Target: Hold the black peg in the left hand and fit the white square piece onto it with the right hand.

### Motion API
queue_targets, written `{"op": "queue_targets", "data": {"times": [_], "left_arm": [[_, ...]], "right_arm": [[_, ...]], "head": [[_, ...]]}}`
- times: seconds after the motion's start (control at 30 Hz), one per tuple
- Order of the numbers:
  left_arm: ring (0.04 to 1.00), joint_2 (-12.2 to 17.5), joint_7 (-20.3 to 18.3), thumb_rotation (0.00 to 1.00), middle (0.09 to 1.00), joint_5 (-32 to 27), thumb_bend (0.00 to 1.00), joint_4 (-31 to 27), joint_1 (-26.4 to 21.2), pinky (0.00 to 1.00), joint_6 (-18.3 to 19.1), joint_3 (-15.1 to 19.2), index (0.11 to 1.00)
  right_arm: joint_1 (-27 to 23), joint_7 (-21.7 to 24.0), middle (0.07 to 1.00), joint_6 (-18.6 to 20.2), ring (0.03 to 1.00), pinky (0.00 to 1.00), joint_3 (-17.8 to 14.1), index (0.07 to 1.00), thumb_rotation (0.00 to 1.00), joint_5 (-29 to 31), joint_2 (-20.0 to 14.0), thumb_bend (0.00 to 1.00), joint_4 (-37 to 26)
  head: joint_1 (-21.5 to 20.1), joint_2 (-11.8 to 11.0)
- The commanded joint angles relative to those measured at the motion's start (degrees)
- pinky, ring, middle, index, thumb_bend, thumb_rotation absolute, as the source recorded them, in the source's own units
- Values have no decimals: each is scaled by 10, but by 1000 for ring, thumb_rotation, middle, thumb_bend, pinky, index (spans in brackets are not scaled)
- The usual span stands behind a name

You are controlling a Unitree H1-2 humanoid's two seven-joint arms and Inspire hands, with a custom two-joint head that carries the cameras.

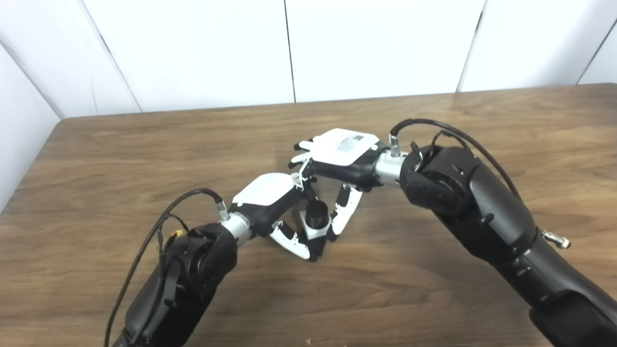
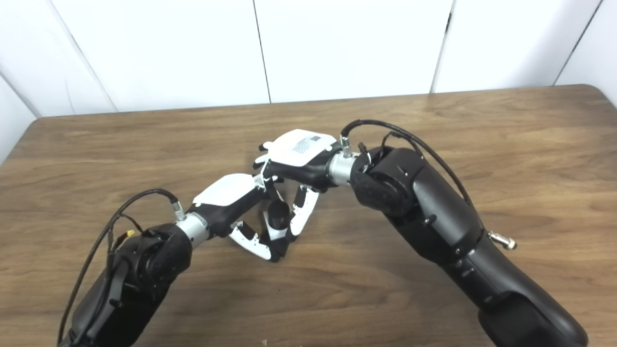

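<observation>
The left hand [image 1: 270, 200] gripped the peg [image 1: 316, 212] steady; the right hand [image 1: 337, 159] hovered close above, its grasp hidden.

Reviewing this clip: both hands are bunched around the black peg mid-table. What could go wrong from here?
1. The right hand sits right against the left hand; their fingers could collide or tangle.
2. The black peg shows only between fingers, so the left hand's grip may be loose and let it tilt.
3. The white square piece is partly hidden by the fingers, so its alignment with the peg is hard to check.
</observation>
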Motion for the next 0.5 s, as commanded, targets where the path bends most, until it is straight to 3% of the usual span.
{"op": "queue_targets", "data": {"times": [0.0, 0.47], "left_arm": [[1000, 2, 4, 275, 970, 2, 857, 5, -16, 1000, -2, 1, 628], [1000, 4, 10, 292, 966, 1, 859, 20, -18, 1000, -5, 1, 633]], "right_arm": [[-31, -1, 913, 8, 1000, 1000, -18, 757, 416, 5, -2, 1000, -26], [-39, 19, 912, 33, 1000, 1000, -54, 752, 400, 15, -11, 1000, -55]], "head": [[-1, 0], [-2, -2]]}}
